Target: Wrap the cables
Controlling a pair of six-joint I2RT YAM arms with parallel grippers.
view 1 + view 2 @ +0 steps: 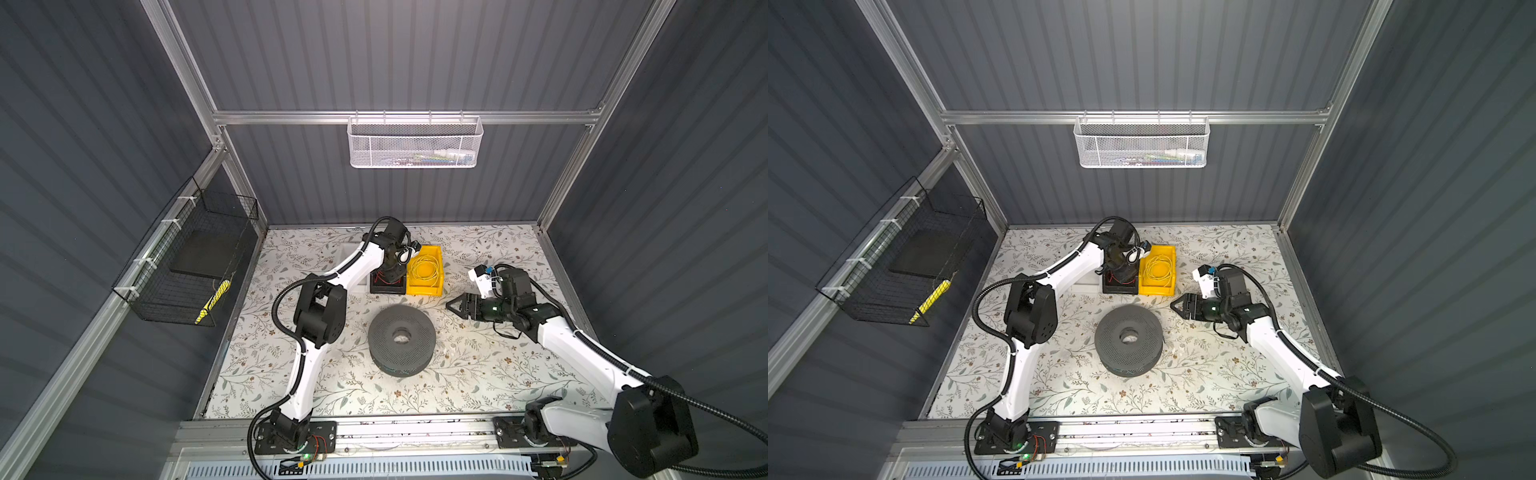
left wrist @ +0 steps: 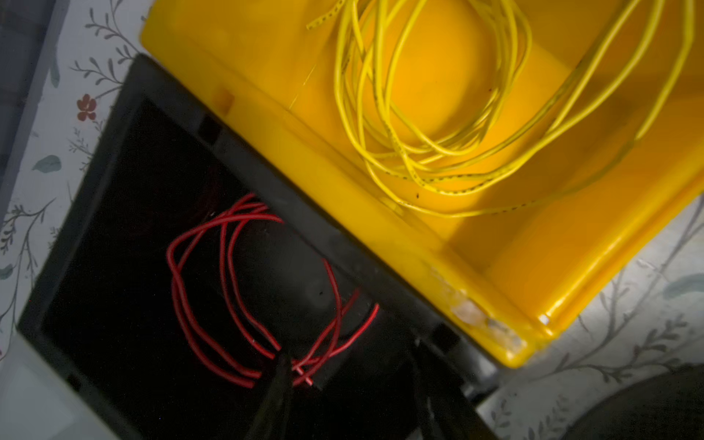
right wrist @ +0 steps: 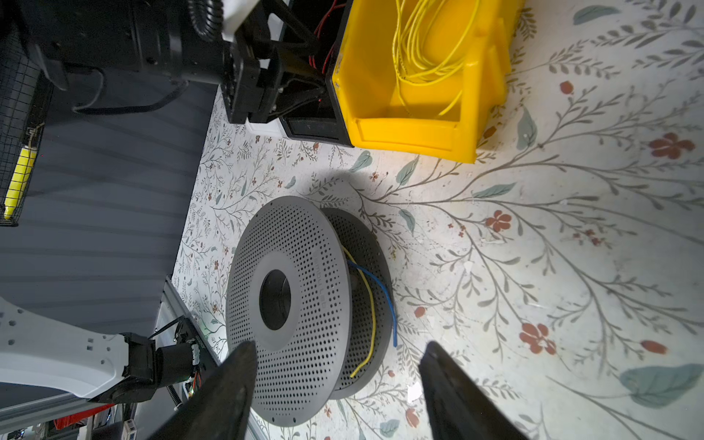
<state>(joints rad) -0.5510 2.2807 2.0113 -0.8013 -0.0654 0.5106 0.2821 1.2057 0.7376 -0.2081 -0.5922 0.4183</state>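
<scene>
A thin red cable (image 2: 228, 266) lies in loose loops inside a black bin (image 2: 85, 198) at the back of the table. My left gripper (image 2: 350, 354) points down into that bin (image 1: 386, 286) with its dark fingers apart. The red cable's ends lie beside one fingertip (image 2: 284, 362), and nothing is clamped. A yellow cable (image 2: 419, 114) is coiled in the yellow bin (image 1: 424, 291) next to it. A grey perforated spool (image 1: 402, 338) lies flat mid-table, with short blue (image 3: 377, 289) and yellow (image 3: 371, 324) cable pieces in its groove. My right gripper (image 1: 451, 305) hovers open and empty to the right of the spool.
A white tray (image 1: 345, 253) sits left of the black bin, partly under my left arm. A white mesh basket (image 1: 415, 143) hangs on the back wall. A black wire basket (image 1: 187, 266) hangs on the left wall. An aluminium rail (image 1: 415, 432) runs along the front.
</scene>
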